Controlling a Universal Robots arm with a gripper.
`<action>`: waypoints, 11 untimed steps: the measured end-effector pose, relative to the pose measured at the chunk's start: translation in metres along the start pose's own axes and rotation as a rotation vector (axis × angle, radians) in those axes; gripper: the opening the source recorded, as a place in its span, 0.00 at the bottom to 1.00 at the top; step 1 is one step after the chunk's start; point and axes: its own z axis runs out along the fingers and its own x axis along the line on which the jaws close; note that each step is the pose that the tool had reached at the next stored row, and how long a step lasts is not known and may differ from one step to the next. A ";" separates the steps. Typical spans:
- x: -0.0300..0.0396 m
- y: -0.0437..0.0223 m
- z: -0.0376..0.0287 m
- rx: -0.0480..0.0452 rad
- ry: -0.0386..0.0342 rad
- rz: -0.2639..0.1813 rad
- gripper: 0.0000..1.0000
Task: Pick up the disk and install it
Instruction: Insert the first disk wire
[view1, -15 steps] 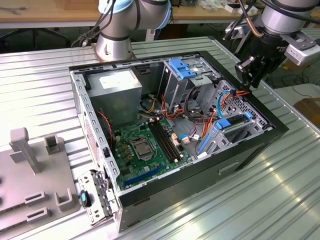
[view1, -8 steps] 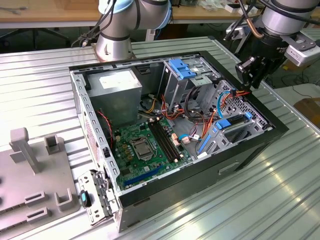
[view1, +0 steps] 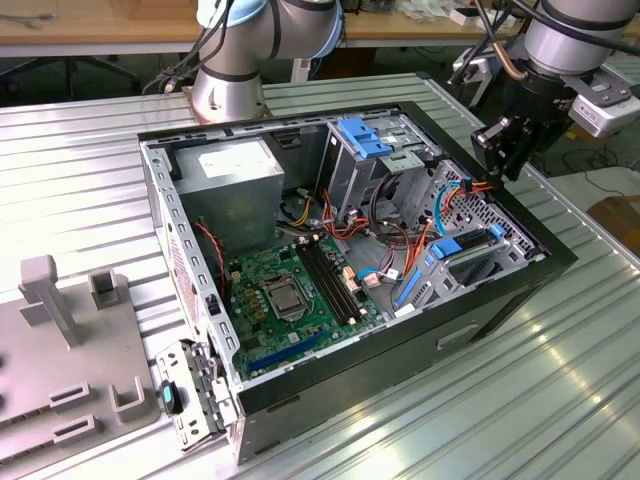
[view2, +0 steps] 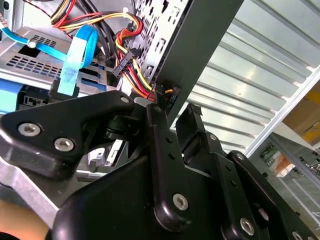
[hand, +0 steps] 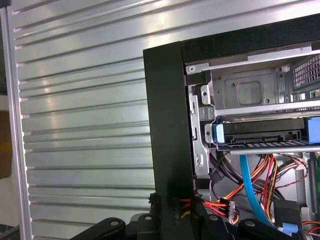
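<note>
From my seat the claw (view1: 505, 150) hangs in the air over the black edge of the computer case (view1: 400, 330) at the exterior view's right, clear of the metal; in the second wrist view its two black fingers (view2: 156, 120) stand a narrow gap apart with nothing between them, so I call it narrowly parted and empty.

The disk (hand: 260, 132) is already in the case; in the first wrist view it lies flat in a metal bay just inside the black corner post, dark face toward the camera, blue plastic at both ends, with a bare metal bay (hand: 250, 92) right beside it.

A blue flat cable (hand: 248, 185) curves past the disk's bay, alongside a bundle of red, yellow and orange wires (hand: 267, 172); a black plug (hand: 227, 207) on some of those wires sits close to the claw's tips.

In the exterior view the case lies open on a ribbed metal table (view1: 500, 400); the green main board (view1: 290, 290) is on its floor; the grey power box (view1: 235, 185) is at the far end; a grey holder (view1: 70, 340) sits on the table at the exterior view's left, well apart from the claw.
</note>
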 end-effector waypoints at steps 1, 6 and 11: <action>0.0000 0.0000 0.0001 -0.0005 0.0001 0.001 0.36; -0.0001 0.0001 0.0002 -0.0006 0.0000 0.001 0.36; -0.0002 0.0000 0.0008 -0.0006 0.0001 0.001 0.36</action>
